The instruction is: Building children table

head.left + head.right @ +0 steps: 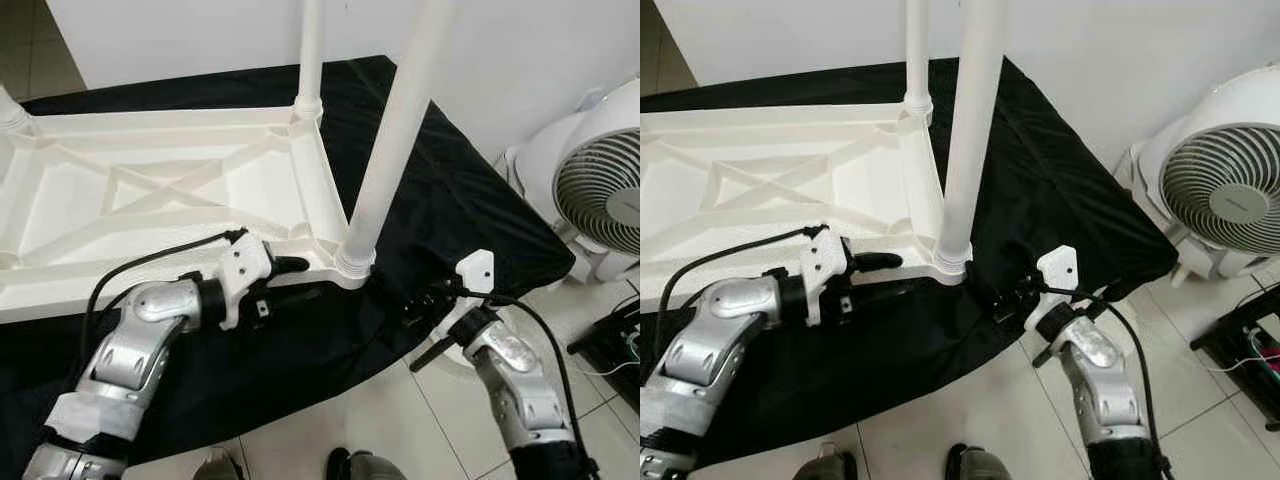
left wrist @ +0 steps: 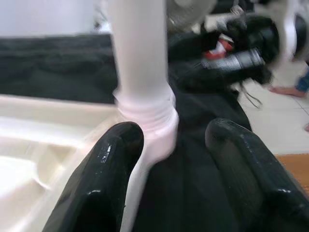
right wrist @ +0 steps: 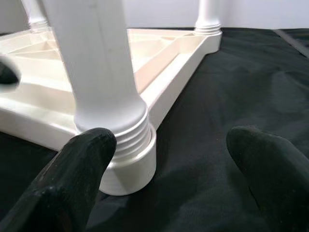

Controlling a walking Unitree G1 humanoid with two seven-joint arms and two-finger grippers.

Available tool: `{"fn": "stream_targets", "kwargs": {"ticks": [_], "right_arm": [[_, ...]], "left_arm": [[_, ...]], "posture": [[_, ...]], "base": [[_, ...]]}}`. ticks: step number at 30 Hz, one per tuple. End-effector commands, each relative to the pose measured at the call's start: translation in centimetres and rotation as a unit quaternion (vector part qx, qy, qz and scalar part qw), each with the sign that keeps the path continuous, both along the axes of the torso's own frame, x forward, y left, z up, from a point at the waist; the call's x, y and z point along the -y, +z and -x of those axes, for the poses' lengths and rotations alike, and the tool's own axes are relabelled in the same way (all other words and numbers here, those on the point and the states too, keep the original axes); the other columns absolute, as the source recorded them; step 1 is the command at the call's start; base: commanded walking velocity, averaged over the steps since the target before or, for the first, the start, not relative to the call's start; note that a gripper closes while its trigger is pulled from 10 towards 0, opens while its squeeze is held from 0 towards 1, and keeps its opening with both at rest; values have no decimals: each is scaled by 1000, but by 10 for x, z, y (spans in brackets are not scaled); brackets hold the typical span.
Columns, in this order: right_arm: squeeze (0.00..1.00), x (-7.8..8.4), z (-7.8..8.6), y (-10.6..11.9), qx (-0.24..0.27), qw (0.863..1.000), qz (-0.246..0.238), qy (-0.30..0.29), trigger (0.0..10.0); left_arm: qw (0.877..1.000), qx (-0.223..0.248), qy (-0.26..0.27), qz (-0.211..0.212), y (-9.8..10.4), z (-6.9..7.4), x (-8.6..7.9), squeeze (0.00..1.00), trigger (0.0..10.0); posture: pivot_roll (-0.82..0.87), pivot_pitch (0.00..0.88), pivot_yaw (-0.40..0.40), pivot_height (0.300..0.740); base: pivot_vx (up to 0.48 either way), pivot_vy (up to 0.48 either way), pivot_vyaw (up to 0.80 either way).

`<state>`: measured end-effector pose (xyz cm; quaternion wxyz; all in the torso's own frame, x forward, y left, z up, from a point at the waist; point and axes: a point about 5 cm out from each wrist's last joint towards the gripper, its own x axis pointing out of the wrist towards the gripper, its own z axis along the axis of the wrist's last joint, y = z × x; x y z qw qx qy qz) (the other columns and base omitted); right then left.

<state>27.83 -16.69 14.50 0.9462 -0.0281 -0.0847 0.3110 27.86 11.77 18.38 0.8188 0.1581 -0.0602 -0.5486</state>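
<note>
A white plastic table top (image 1: 150, 200) lies upside down on a black cloth (image 1: 440, 200). A white leg (image 1: 392, 130) stands upright in the near right corner socket (image 1: 355, 262), its threaded end partly showing. A second leg (image 1: 311, 50) stands at the far right corner, and a third leg (image 1: 8, 112) at the left edge. My left gripper (image 1: 297, 278) is open just left of the near leg's base, level with the table's rim. My right gripper (image 3: 178, 145) is open, low on the cloth to the right of that base, its fingers either side of the socket (image 3: 128, 162) but apart from it.
A white floor fan (image 1: 600, 190) stands on the tiled floor at the right. A black stand with cables (image 1: 615, 350) sits further right. The cloth's edge hangs near my right arm. Dark shoes (image 1: 350, 465) show at the bottom edge. A white wall runs behind.
</note>
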Motion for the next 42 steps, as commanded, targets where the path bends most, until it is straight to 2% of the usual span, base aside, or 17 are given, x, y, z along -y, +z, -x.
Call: {"fn": "stream_targets", "kwargs": {"ticks": [1, 6, 8, 10, 13, 15, 18, 23, 26, 29, 33, 35, 40, 41, 42], "right_arm": [[0, 4, 0, -2, -11, 1000, 8, 7, 10000], [0, 0, 0, -1, -27, 997, 23, 64, 10000], [0, 0, -1, 1, -27, 997, 26, 71, 10000], [0, -1, -6, 4, -23, 997, 39, 67, 10000], [0, -2, -11, 5, -17, 996, 52, 69, 10000], [0, -2, -11, 5, -17, 996, 52, 69, 10000], [0, -7, -19, 10, -7, 997, 43, 71, 10000], [0, -11, -24, 12, 0, 995, 48, 85, 10000], [0, -20, -35, 14, 13, 993, 53, 108, 10000], [0, -24, -41, 16, 19, 993, 50, 108, 10000], [0, -29, -48, 16, 23, 992, 56, 112, 10000], [0, -31, -54, 16, 20, 992, 60, 112, 10000], [0, -31, -58, 13, 12, 992, 64, 112, 10000], [0, -31, -59, 11, 10, 991, 67, 116, 7412], [0, -31, -60, 8, 3, 991, 68, 117, 5529]], "left_arm": [[995, 26, 87, 30, 8, -5, -1, 0, 10000], [988, 12, 150, 44, 8, -9, -1, 0, 10000], [986, 16, 160, 49, 9, -9, 0, 0, 10000], [979, 23, 195, 63, 10, -11, 1, 0, 10000], [971, 25, 234, 53, 7, -13, 0, 0, 10000], [971, 25, 234, 53, 7, -13, 0, 0, 10000], [963, 19, 264, 55, 4, -12, -4, 0, 10000], [961, 13, 272, 45, 2, -12, -6, 0, 10000], [966, 13, 257, 37, -1, -9, -8, 0, 10000], [965, 12, 261, 38, -1, -8, -11, 0, 10000], [962, 14, 267, 49, 4, -11, -14, 0, 10000], [956, 5, 286, 61, 5, -13, -17, 0, 10000], [953, -4, 295, 69, 2, -11, -16, 0, 10000], [953, -7, 295, 68, 0, -9, -14, 0, 10000], [952, -14, 295, 76, -1, -4, -10, 0, 10000]], "posture": [[67, 146, -59, 740], [66, 135, -48, 740], [74, 124, -47, 740], [76, 118, -45, 740], [88, 103, -46, 740], [88, 103, -46, 740], [93, 89, -58, 740], [97, 83, -74, 740], [94, 78, -96, 740], [91, 79, -101, 740], [92, 71, -111, 740], [96, 64, -114, 740], [104, 56, -115, 740], [111, 50, -117, 740], [119, 41, -120, 740]], "base": [[0, 0, 0], [0, 0, 0], [0, 0, 0], [0, 0, 0], [0, 0, 0], [0, 0, 0], [0, 0, 0], [0, 0, 0], [0, 0, 0], [0, 0, 0], [0, 0, 0], [0, 0, 0], [0, 0, 0], [0, 0, 0], [0, 0, 0]]}}
